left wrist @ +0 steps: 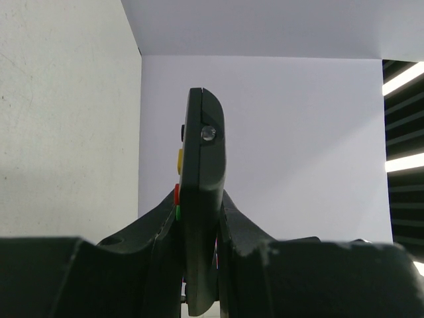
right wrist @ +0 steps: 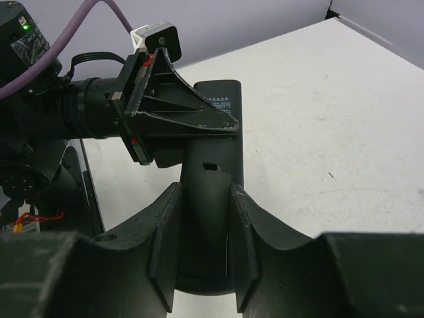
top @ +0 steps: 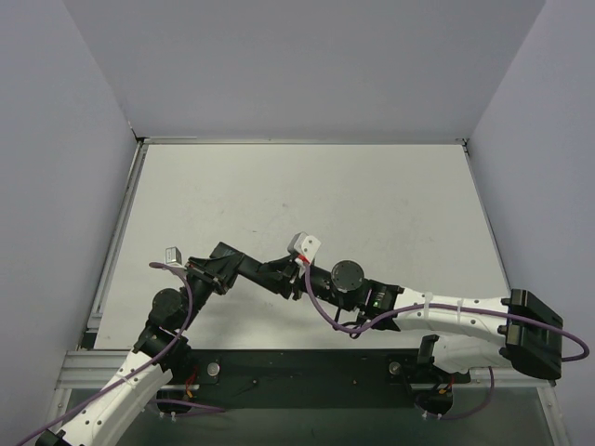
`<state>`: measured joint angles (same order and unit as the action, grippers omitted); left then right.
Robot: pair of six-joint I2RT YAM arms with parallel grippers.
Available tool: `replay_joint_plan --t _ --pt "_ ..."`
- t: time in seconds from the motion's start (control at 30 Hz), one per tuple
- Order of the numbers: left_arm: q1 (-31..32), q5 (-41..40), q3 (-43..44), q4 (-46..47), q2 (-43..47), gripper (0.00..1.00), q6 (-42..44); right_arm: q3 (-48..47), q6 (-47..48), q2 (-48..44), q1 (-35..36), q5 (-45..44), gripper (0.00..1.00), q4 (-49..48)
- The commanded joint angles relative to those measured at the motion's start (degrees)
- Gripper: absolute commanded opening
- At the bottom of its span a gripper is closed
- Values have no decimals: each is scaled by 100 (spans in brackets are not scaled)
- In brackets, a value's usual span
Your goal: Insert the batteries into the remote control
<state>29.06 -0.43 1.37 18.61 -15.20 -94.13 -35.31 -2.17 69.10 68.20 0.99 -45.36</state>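
So it's a plain white table [top: 372, 204] boxed in by pale greyish walls [top: 307, 65], nothing fancy.

The left end effector [left wrist: 199, 202] is clenched on the remote control [left wrist: 202, 149], pinching it flat across its thickness, button face on one pad and back on the other. From that wrist you see the remote edge-on, poking straight out past the fingertips. The little clear LED sits at the far end, and yellow, red and green buttons peek out on one side.

The right end effector [right wrist: 204, 199] has the same remote by the other end. Its fingers [right wrist: 165, 232] are closed on the battery cover on its back, so I'd call that a grip too. The remote's back faces that wrist camera, with a small notch in it just ahead of the fingertips. The left end effector crosses it right beyond that, and the rest of the remote runs on past it. It's held well above the table, not touching it.

Pose-wise, the left arm [top: 121, 381] comes up from the near-left corner, bends at the elbow and reaches right. The right arm [top: 446, 311] stretches out low and long from the near-right, with a purple cable [top: 321, 311] looping under it. They meet a bit left of centre, near the front edge.
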Motion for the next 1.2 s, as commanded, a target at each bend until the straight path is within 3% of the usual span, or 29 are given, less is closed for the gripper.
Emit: replay_joint_plan --t 0.0,0.63,0.83,1.03,1.17 --pt "-14 -28 -752 951 167 0 -317 103 -231 -160 -185 23 17 554" --pt "-14 25 -699 591 263 0 87 -20 -530 -379 -202 -328 19 1258" --pt "-14 25 -480 -198 299 0 1007 -142 -626 -827 -220 -837 19 1942" --pt "-14 43 -374 -735 44 0 1800 -774 -1135 -925 -659 -1356 19 3611" --pt "-14 262 -216 -894 -114 0 2231 -1222 -1601 -434 -1378 -962 19 5313"
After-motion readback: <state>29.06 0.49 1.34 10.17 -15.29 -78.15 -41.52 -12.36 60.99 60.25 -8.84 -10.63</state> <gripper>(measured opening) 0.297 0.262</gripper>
